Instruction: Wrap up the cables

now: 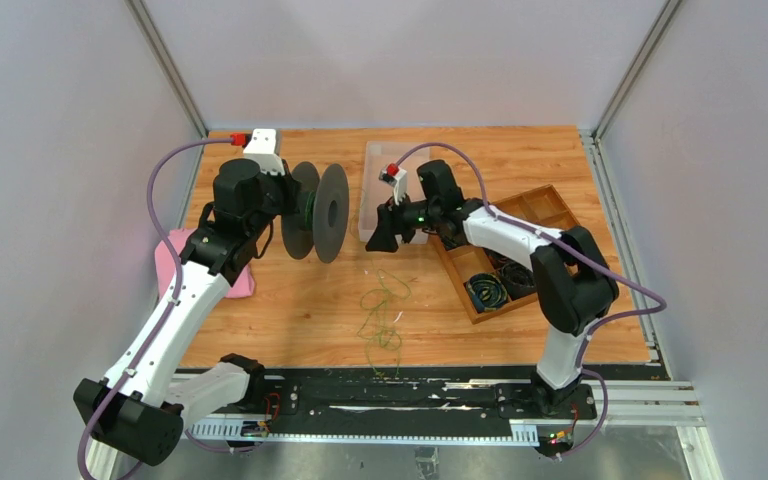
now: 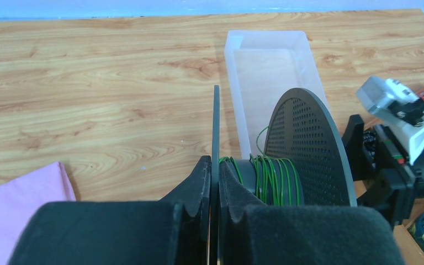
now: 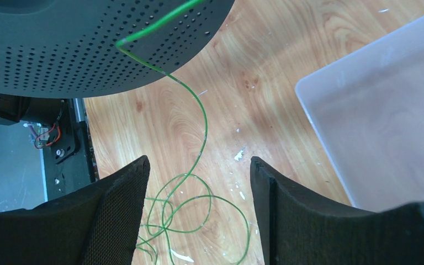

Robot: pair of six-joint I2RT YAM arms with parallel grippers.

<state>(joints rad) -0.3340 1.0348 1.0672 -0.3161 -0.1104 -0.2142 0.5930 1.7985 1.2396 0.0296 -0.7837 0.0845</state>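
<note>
left gripper [image 2: 214, 171]: fingers pinched tight on the thin near disc of a black spool [image 2: 309, 149], disc edge squeezed between both pads
spool pose: held off the table with its axle lying sideways and its perforated far disc facing the right arm
right gripper [image 3: 199, 165]: fingers well apart, nothing between the pads; sits just beside the spool's far disc, above the wood
cables [image 2: 268, 176]: green wire, several turns wound on the spool hub between the two discs
loose strand: one green line [image 3: 204, 121] comes off the perforated disc's edge and drops to the table; seen between the right fingers in the wrist view, touching neither
slack pile: tangled green loops [image 1: 382, 320] on the table [image 1: 290, 320], in front of the spool, near the front edge
clear bin [image 2: 265, 38]: behind the spool and the right gripper, open side up
wooden tray [image 1: 535, 192]: right side, under the right arm, dark coiled bundles [image 1: 487, 292] in its near compartments
pink cloth [image 1: 172, 258]: flat on the table under the left arm
</note>
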